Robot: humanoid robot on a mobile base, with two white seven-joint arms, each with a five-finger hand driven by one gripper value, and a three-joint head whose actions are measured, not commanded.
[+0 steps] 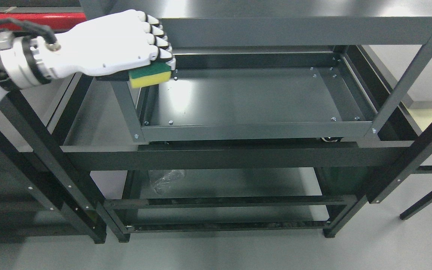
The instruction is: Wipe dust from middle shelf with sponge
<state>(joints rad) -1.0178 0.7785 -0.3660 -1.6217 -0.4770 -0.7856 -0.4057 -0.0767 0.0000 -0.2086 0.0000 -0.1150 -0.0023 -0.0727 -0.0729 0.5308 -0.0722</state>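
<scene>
Left hand [118, 41] grips sponge [150, 75] — seemingly above shelf [246, 97].

Dark grey metal shelf unit [261, 32] standing on a grey floor [216, 251].
Its middle shelf [249, 97] is a bolted tray with raised rims; crumpled clear plastic [165, 178] lies on the lower shelf [238, 183].

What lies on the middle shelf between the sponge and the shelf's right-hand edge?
Nothing: in the head view the middle shelf is bare from the sponge, held in the left hand, to its right edge, apart from bolt heads.
</scene>
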